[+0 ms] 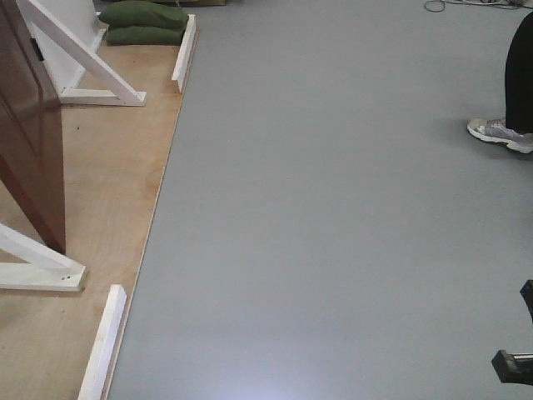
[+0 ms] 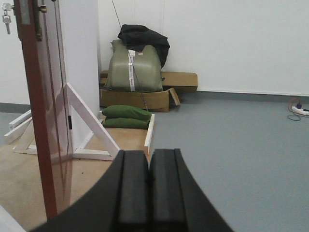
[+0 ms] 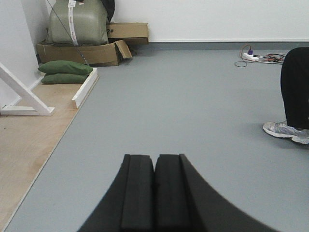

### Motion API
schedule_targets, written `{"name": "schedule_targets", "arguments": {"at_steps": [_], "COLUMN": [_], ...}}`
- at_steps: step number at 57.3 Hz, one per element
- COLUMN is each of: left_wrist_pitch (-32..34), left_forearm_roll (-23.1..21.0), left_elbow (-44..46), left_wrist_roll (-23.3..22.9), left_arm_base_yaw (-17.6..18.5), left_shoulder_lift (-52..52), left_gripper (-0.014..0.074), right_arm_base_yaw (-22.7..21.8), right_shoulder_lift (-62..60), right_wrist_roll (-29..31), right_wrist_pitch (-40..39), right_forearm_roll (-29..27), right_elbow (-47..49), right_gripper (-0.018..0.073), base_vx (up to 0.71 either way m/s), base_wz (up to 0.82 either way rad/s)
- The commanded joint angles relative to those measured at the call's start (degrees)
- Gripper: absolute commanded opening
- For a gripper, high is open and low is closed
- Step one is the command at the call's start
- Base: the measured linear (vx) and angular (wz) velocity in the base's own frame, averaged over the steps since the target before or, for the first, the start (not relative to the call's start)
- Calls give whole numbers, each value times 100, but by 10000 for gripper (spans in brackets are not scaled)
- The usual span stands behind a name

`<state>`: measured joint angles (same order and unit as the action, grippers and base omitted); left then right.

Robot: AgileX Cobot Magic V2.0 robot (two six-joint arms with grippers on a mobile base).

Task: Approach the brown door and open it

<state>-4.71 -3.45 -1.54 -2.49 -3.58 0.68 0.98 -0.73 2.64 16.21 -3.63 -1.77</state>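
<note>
Two grippers, each with its pads pressed flat together and nothing between them: left gripper (image 2: 148, 157) and right gripper (image 3: 154, 159), each low in its own wrist view. Neither touches anything.

Brown door (image 1: 29, 125) stands at the far left of the front view, on the plywood platform (image 1: 108, 183). Its lower corner is just beside a white brace (image 1: 42, 271). The left wrist view shows the door nearly edge-on, left of the gripper and apart from it. Keys (image 2: 6, 21) hang just left of its top.

Green sandbags (image 1: 143, 23) lie stacked at the platform's far end. Grey floor (image 1: 333, 208) fills the rest. A person's grey shoe (image 1: 500, 133) and black trouser leg sit at the right edge, well apart from the door.
</note>
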Motion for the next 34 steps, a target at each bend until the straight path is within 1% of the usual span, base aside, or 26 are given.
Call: {"name": "schedule_targets", "arguments": {"at_steps": [1, 34], "left_wrist_pitch": [471, 471], "left_forearm_roll": [-15, -15], "left_elbow": [143, 143], "left_wrist_roll": [-23, -23], "left_arm_base_yaw": [-3, -3], "left_shoulder_lift": [88, 88], "left_gripper": [-3, -3], "right_arm_base_yaw": [-8, -8], "right_shoulder_lift": [-68, -68], "right_wrist_roll": [32, 32], "right_wrist_pitch": [-466, -466], "right_forearm_roll": [4, 4], "right_elbow": [-28, -28], "right_gripper": [0, 0], "base_vx": [39, 36], "base_wz": [-3, -4]}}
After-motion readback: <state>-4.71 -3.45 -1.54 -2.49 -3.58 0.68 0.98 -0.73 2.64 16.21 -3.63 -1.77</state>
